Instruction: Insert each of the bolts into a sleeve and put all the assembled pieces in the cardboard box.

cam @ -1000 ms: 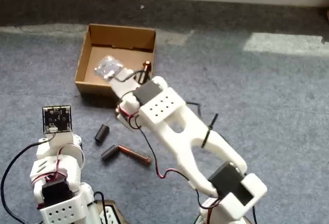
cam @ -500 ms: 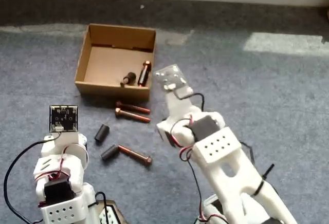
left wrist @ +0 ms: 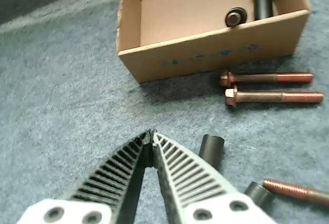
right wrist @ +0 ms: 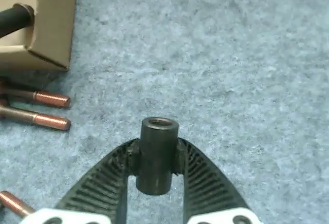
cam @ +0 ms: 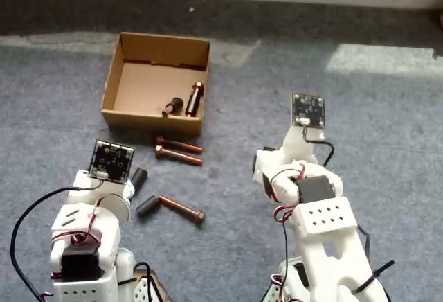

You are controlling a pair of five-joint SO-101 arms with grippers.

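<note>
My right gripper (right wrist: 157,144) is shut on an upright black sleeve (right wrist: 158,154) above bare carpet, to the right of the cardboard box (cam: 111,84). The box holds two assembled pieces (cam: 195,99) (cam: 173,105). Two copper bolts (cam: 178,145) (cam: 178,155) lie side by side in front of the box. My left gripper (left wrist: 150,134) is shut and empty, its tip just short of a loose black sleeve (left wrist: 212,151). Beside that, another sleeve (cam: 147,206) lies with a bolt (cam: 183,209) at its mouth.
The left arm (cam: 86,236) and the right arm (cam: 315,212) stand at the near edge of the grey carpet. Open carpet stretches to the right of the box and behind the right arm. A dark strip (cam: 277,14) runs along the far side.
The right arm has swung from over the box back to the right and towards its base. The left arm's wrist has shifted right, towards the loose sleeves.
</note>
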